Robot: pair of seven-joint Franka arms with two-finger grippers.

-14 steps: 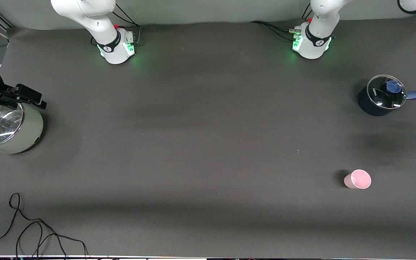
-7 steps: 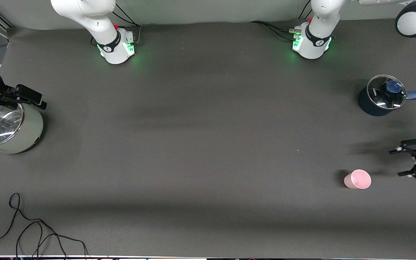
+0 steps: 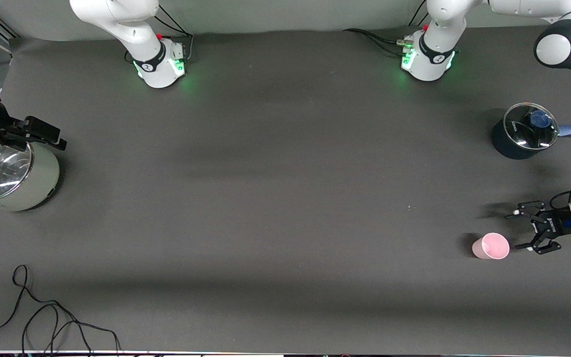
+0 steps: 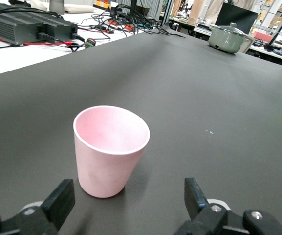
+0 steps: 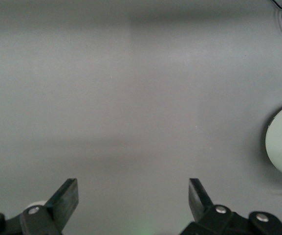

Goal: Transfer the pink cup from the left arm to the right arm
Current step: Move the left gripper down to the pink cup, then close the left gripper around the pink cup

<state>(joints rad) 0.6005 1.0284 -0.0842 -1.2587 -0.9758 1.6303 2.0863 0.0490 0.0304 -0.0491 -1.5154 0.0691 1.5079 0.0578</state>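
Movement is all on the left arm's side. One second ago only the tips of the left gripper (image 3: 522, 230) showed at the edge of the front view; half a second ago it was well apart from the pink cup (image 3: 490, 246), and now it is just beside it, low and pointing sideways at the cup. Its fingers are spread wide and hold nothing. In the left wrist view the cup (image 4: 111, 149) stands upright on the dark table (image 3: 285, 198) a little ahead of the two fingers (image 4: 59, 202), not yet between them and not touched.

The cup itself has not moved. It stands toward the left arm's end of the table, nearer to the front camera than the dark blue pot (image 3: 523, 131) with the glass lid.

The right arm waits. The right gripper (image 3: 42, 133) is over the pale green pot (image 3: 13, 178) at its own end of the table, fingers (image 5: 65, 199) wide apart and empty.

I judge that this is the approach before the first grasp. The left gripper probably must go a little more forward, so the cup comes between the fingers, before it can close. The handover is not begun.
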